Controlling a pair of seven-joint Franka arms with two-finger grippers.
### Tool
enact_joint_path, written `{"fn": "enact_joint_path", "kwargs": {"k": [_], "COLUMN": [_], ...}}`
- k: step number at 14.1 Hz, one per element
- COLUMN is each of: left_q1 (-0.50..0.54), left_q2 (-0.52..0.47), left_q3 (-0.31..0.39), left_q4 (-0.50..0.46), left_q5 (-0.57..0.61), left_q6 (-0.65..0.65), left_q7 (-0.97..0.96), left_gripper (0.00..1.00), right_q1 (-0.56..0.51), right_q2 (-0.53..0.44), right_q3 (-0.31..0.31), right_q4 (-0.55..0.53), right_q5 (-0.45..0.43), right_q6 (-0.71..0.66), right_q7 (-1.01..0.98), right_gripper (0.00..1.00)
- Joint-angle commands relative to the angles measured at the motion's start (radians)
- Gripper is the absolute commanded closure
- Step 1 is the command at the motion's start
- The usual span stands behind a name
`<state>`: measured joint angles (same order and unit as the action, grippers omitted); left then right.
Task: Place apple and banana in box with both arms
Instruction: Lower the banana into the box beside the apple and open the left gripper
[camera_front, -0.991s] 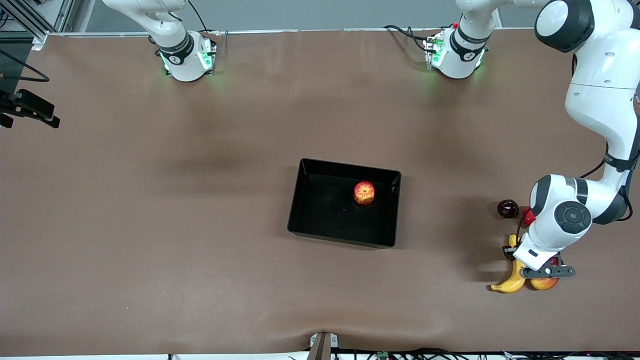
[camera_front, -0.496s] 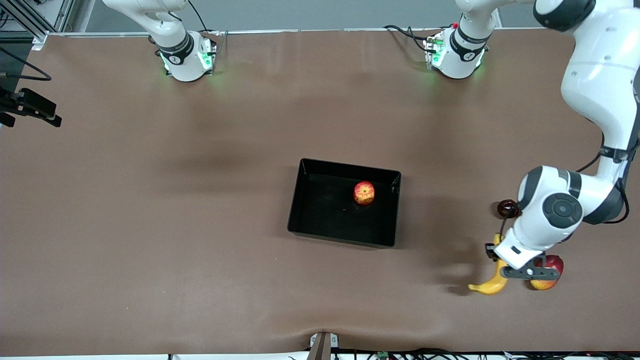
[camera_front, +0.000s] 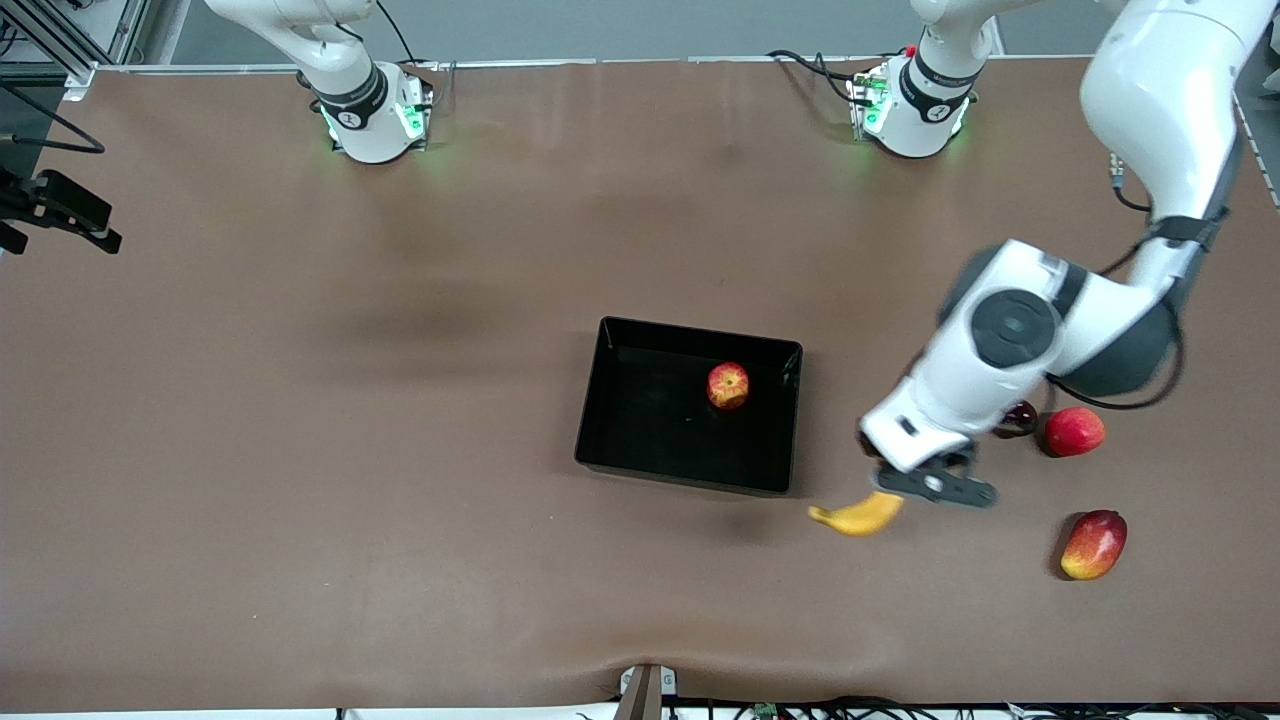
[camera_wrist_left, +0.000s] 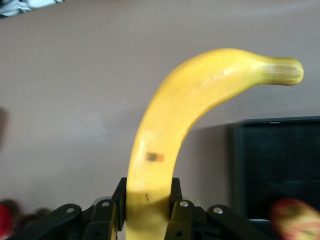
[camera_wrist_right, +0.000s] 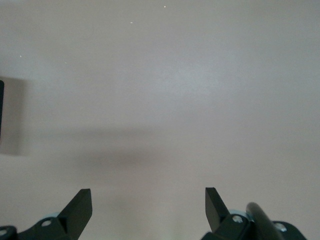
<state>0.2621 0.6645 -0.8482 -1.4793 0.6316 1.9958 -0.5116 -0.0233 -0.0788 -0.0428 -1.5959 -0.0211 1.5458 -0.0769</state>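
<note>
The banana (camera_front: 858, 517) hangs in the air, with my left gripper (camera_front: 900, 497) shut around its middle. It is over bare table just off the box's corner, toward the left arm's end. In the left wrist view the banana (camera_wrist_left: 170, 130) curves up from between the fingers (camera_wrist_left: 119, 200), and the box (camera_wrist_left: 280, 165) shows past it. The black box (camera_front: 592, 410) lies mid-table with the apple (camera_front: 728, 386) inside it. My right gripper (camera_wrist_right: 148, 197) is open over bare table with nothing between its fingers.
A smooth pink-red fruit (camera_front: 1074, 431), a red-and-yellow mango (camera_front: 1093, 544) and a dark round fruit (camera_front: 1022, 418), partly hidden by the left arm, lie toward the left arm's end of the table.
My left gripper has lifted the banana away from the mango and carried it toward the box. The pink-red fruit has come into sight. The right arm has hardly moved.
</note>
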Motion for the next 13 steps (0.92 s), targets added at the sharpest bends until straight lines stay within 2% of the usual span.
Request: {"fn": "enact_joint_path", "kwargs": {"k": [1, 4, 6, 13], "left_q1": [-0.117, -0.285, -0.386, -0.567], "left_q2": [0.004, 0.046, 0.060, 0.150], "left_q3": [-0.014, 0.018, 0.085, 0.251], "left_q4": [-0.006, 0.020, 0.034, 0.037], "left_q5": [0.006, 0.013, 0.010, 0.014], "left_q6": [-0.019, -0.008, 0.015, 0.139], "left_q7": [-0.233, -0.370, -0.425, -0.560], "left_gripper": [1.00, 1.00, 1.00, 1.00], "right_q1": [0.006, 0.002, -0.001, 0.005], "right_q2": [-0.029, -0.021, -0.018, -0.019], "right_q3": [0.003, 0.000, -0.002, 0.000], "right_q4": [-0.013, 0.011, 0.010, 0.011], "right_q5": [-0.003, -0.003, -0.002, -0.002], "right_q6": [0.010, 0.007, 0.002, -0.018], "right_q7": [-0.007, -0.007, -0.006, -0.003], "right_gripper": [0.00, 0.00, 0.00, 0.00]}}
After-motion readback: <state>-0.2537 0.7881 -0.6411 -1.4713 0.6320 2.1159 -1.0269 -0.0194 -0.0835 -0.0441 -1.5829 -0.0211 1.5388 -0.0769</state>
